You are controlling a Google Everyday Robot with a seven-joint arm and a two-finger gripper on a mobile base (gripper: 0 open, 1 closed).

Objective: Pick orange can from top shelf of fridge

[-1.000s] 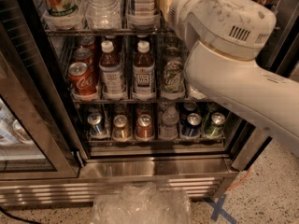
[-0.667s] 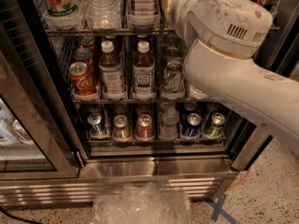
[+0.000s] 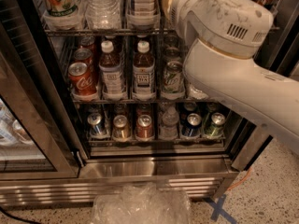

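Gripper (image 3: 165,0) sits mostly hidden behind rounded white arm (image 3: 224,27).

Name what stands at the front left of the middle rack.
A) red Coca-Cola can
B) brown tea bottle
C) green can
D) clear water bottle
A: the red Coca-Cola can fronts the leftmost lane of the middle rack; the pincer is hidden behind the white arm up at the top shelf.

A shop-like place: stocked drinks fridge (image 3: 154,168), gripper (image 3: 165,1) at top shelf (image 3: 93,31).
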